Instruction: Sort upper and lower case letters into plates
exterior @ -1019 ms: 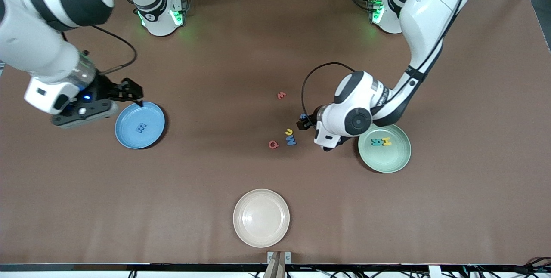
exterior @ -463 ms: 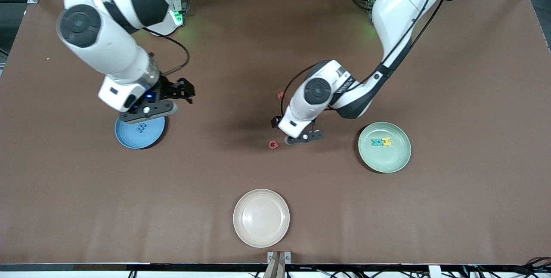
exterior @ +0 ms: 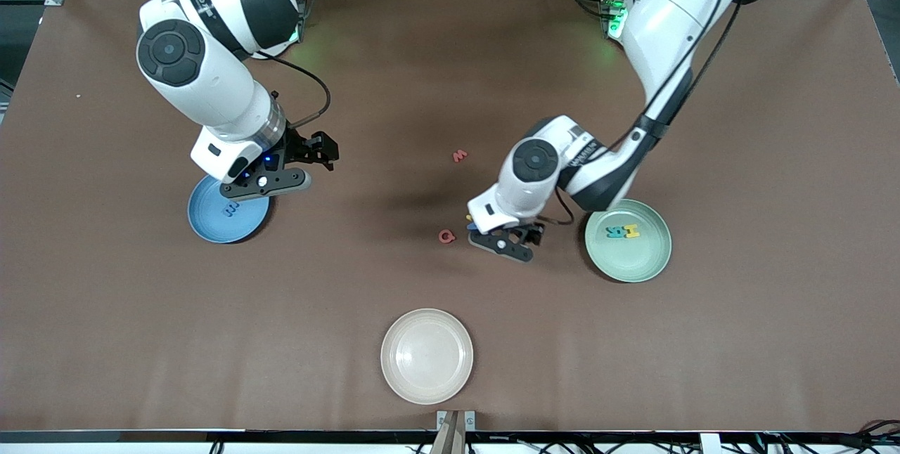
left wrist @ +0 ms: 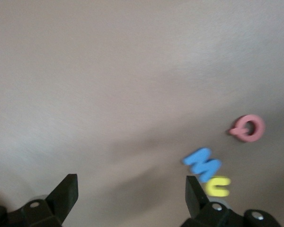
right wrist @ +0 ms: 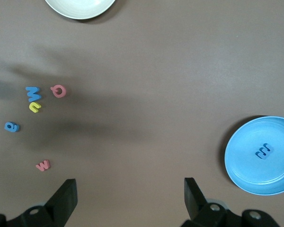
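Note:
The sky blue plate (exterior: 211,225) holds one blue letter (exterior: 230,209); both show in the right wrist view, plate (right wrist: 274,177) and letter (right wrist: 263,151). The mint green plate (exterior: 633,261) holds a teal letter (exterior: 615,231) and a yellow letter (exterior: 632,231). A red Q (exterior: 446,236), a red w (exterior: 459,155) and a yellow letter (left wrist: 217,186) lie mid-table. My left gripper (exterior: 522,237) is open and empty, low beside a blue M (left wrist: 202,163). My right gripper (exterior: 325,152) is open and empty over bare table beside the blue plate.
A cream-white plate (exterior: 427,355) sits near the front edge and is empty. A small blue letter (right wrist: 12,126) lies near the cluster; the left arm hides it in the front view. The brown mat covers the whole table.
My right gripper has moved off the blue plate's edge toward the table's middle. My left gripper has turned and moved a little toward the front edge, and now sits beside the letter cluster, toward the mint plate.

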Robot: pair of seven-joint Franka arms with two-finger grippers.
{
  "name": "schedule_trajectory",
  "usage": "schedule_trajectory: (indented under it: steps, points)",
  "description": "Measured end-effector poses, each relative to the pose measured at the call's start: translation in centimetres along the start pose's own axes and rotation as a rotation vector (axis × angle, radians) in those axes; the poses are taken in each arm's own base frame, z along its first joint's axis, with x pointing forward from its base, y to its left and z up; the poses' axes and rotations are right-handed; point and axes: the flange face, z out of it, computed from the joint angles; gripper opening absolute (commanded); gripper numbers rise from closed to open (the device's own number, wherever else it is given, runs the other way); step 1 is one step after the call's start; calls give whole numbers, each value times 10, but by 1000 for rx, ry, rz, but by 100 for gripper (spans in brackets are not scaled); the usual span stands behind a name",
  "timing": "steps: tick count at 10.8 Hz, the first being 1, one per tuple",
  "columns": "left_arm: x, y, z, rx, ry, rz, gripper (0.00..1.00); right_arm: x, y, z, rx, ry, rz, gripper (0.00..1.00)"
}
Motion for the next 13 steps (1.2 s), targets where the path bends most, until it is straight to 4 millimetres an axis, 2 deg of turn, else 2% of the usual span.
schedule_trajectory:
  steps: [2, 3, 4, 6, 7, 9, 12, 13]
  points:
    - [2, -22, 0, 34, 5, 148, 100, 0, -2, 2, 0, -4, 20, 100]
    - [2, -31, 0, 46, 6, 184, 100, -2, -10, 4, -1, -8, 43, 100]
    - [2, -35, 0, 48, 5, 197, 100, -7, -25, 8, -2, -14, 47, 100]
    - [2, -34, 0, 48, 6, 201, 100, -23, -83, 24, -3, -8, -32, 100]
    - [2, -34, 0, 48, 6, 203, 100, -32, -115, 38, 8, 2, -79, 100]
    - [2, -35, 0, 48, 6, 201, 100, -46, -168, 77, 31, 16, -165, 100]
    - [2, -34, 0, 47, 7, 202, 100, -64, -225, 133, 55, 33, -270, 100]
    - [2, -34, 0, 47, 7, 202, 100, -72, -243, 150, 49, 46, -310, 97]
